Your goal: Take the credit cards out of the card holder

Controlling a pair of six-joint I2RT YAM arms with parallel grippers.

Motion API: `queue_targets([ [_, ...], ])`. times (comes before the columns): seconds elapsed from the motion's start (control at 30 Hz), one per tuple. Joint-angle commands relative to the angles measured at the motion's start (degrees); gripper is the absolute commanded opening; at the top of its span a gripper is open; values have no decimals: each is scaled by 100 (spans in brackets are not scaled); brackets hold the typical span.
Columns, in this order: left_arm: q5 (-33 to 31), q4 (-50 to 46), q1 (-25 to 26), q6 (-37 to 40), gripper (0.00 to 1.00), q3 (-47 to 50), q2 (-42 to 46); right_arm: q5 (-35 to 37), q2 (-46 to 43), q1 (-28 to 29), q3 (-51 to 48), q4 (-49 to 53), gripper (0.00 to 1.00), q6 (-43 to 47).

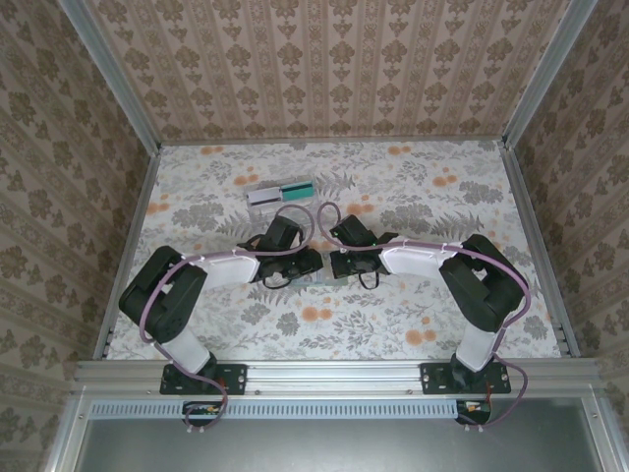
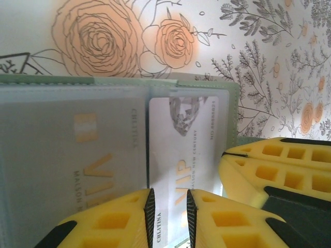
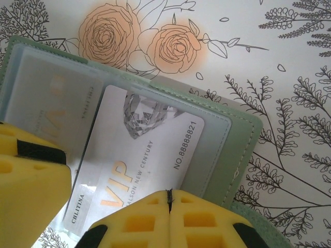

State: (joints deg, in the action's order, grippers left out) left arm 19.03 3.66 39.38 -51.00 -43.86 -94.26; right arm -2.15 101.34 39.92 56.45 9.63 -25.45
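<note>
Left wrist: my left gripper (image 2: 169, 214) jaws slightly apart, straddling VIP card (image 2: 181, 150) edge. Right gripper (image 3: 169, 204) shut, seems pinning open holder (image 3: 243, 137) flat on table (image 3: 289, 46). Risk: pin slips, holder drags along w/ card.

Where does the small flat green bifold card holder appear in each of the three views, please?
Top external: card holder, a pale green sliver just below picture centre.
Left wrist: green border along the top and right, pockets filling the left.
Right wrist: lying diagonally from upper left to lower right.
Shared landmark: the pair of orange printed roses beyond its far edge in both wrist views.
</note>
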Motion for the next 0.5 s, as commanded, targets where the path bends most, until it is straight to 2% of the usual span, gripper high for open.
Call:
queue_targets([
  [0.0,-101,-266,-26,29,26,46,-122,-22,161,24,43,75,5,31],
  [0.47,73,-214,-21,64,26,37,-199,-223,317,33,14,-48,5,-59],
])
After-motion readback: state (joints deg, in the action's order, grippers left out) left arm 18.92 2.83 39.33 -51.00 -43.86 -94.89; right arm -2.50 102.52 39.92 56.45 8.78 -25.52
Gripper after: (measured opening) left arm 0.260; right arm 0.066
